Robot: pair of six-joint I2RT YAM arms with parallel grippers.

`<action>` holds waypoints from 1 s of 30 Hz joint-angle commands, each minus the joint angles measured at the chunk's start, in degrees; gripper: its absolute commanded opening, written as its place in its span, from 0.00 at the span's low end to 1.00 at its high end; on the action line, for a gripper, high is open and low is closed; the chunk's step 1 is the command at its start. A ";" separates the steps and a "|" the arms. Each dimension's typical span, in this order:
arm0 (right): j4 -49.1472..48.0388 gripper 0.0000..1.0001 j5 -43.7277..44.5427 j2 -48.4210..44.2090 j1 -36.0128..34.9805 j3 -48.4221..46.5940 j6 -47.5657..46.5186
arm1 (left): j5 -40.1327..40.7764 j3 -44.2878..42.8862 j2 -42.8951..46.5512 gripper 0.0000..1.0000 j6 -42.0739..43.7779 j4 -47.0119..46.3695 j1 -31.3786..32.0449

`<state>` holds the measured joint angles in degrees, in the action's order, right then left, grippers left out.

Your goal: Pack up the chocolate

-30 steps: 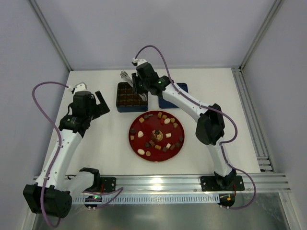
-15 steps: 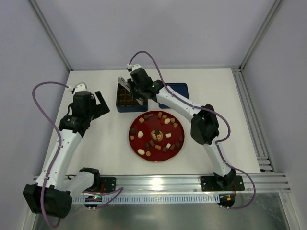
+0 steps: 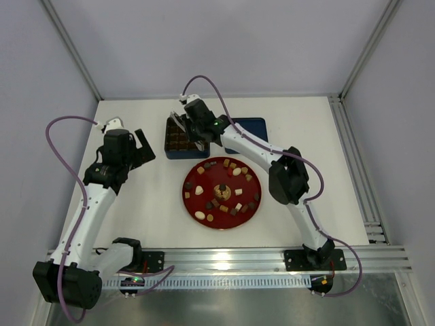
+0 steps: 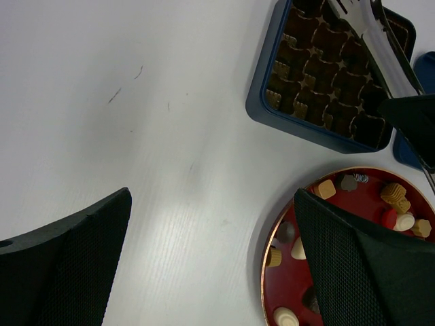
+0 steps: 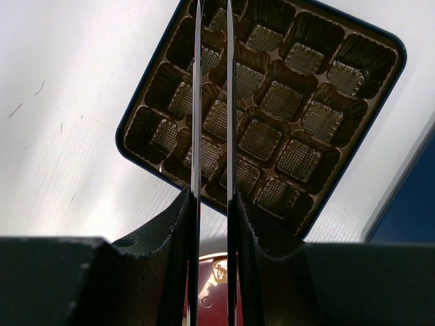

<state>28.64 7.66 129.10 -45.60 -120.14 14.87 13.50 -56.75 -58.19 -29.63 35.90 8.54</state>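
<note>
Several chocolate pieces (image 3: 219, 193), dark, tan and cream, lie scattered on the red plate (image 3: 192, 178); some show in the left wrist view (image 4: 325, 189). My right gripper (image 3: 192, 125) is shut on metal tongs (image 5: 196, 102) and holds them over the dark blue tin (image 3: 182, 142). The tong blades run between its fingers (image 5: 178, 224) and out over the tin's brown grid (image 5: 272, 115). The tong tips are cut off by the frame edge. My left gripper (image 4: 212, 204) is open and empty, above the table left of the plate (image 4: 285, 285).
The tin's dark blue lid (image 3: 250, 128) lies to the right of the tin, under the right arm. The tongs (image 4: 370, 34) and tin (image 4: 319, 75) also show in the left wrist view. White table surface (image 3: 136, 197) lies left of the plate.
My right gripper has moved down with the tongs, over the tin. The left arm has not moved.
</note>
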 commanded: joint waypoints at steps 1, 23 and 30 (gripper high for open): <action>-2.80 0.17 0.95 0.80 -0.54 -0.36 -0.81 | 0.13 -0.20 1.15 1.00 -0.26 -0.48 -0.36; -2.37 0.33 2.53 2.39 -1.15 -2.64 -1.51 | -0.31 -0.29 1.24 1.00 -0.17 -0.48 -0.36; -2.36 0.37 2.45 2.21 -1.15 -3.88 -1.69 | -0.40 -0.20 1.15 1.00 -0.17 -0.57 -0.36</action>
<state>28.32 9.10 132.60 -46.41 -120.86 13.78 13.45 -56.75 -58.19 -29.61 35.90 8.54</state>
